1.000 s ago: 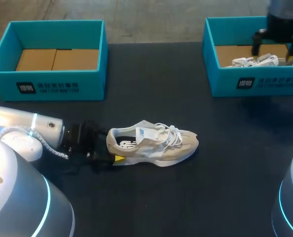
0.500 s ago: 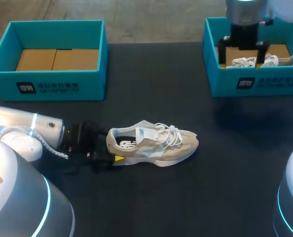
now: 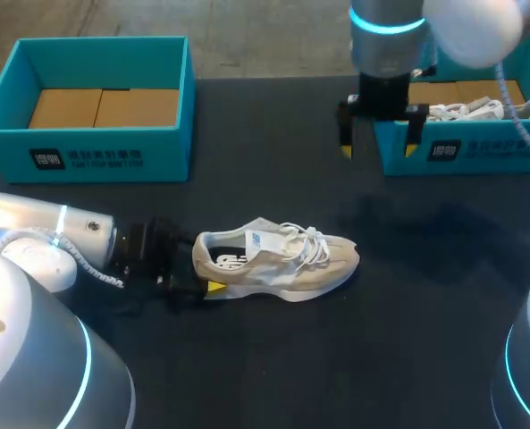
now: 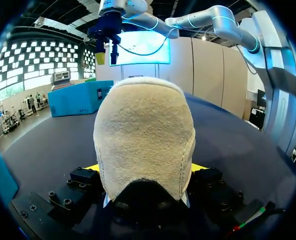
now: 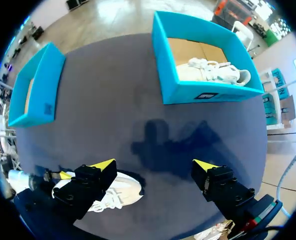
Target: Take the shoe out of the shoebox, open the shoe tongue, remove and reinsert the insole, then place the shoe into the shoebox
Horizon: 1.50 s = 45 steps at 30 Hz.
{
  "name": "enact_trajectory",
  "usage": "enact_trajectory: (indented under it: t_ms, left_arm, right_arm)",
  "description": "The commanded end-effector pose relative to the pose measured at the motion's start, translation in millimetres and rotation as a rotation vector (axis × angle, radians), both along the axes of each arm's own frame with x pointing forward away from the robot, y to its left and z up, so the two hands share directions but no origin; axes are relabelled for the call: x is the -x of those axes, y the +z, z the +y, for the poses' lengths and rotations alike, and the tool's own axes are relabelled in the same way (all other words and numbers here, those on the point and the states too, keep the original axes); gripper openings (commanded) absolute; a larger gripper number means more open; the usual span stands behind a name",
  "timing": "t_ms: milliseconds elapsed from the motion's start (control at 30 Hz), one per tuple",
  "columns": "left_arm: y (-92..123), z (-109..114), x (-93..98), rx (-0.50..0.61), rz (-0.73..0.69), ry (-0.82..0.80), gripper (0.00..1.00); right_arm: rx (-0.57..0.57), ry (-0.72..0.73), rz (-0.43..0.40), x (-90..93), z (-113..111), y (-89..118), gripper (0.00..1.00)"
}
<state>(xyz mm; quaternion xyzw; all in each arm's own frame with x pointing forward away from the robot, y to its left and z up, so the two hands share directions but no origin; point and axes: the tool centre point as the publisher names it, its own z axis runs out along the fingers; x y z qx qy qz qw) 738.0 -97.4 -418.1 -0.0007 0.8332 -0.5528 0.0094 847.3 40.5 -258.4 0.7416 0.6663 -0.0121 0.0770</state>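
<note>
Two claws showed over the dark table (image 3: 273, 375). The left claw (image 3: 202, 270) lay low on the tabletop, closed on the heel of the beige shoe (image 3: 287, 259). In the left wrist view the suede heel filled the gap between its fingers, with a yellow tip peeking out on each side and pressed against it. The shoe rested on its sole and stretched straight out ahead of that claw, toe pointing away from it. Its white laces lay loose across the top, and a blue patch showed on the tongue.

The right claw (image 3: 378, 145) hung above the table with its fingers spread wide, open. Ahead of it, toward the side of one finger, stood the right shoebox (image 3: 479, 152). A white shoe (image 3: 466, 112) lay inside on brown cardboard, beyond the claw. In the right wrist view the beige shoe showed under the claw's other finger, well below it, with the left claw at its heel. The left shoebox (image 3: 86, 159) stood well apart from both claws, ahead of the left claw and off to its side, its brown cardboard floor showing.
</note>
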Motion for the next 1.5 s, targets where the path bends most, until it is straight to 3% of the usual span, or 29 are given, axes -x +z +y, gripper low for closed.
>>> enact_trajectory:
  t_ms: [33,733,1067,1300,1500]
  left_arm:
    - [-2,2,-0.6,-0.003,0.000,-0.002,0.00]
    - [-2,2,-0.6,-0.003,0.000,-0.002,0.00]
    - [-2,2,-0.6,-0.003,0.000,-0.002,0.00]
    - [-2,2,-0.6,-0.003,0.000,-0.002,0.00]
    - [-2,2,-0.6,-0.003,0.000,-0.002,0.00]
  right_arm:
    - [0.063,0.016,-0.011,14.7,35,-12,1.00]
    - [0.074,0.015,-0.004,17.2,39,-16,1.00]
    - [0.133,0.012,-0.013,46.2,98,5,1.00]
    - [0.149,0.013,-0.016,63.9,133,6,1.00]
    - [0.157,-0.002,0.015,79.0,150,-2,1.00]
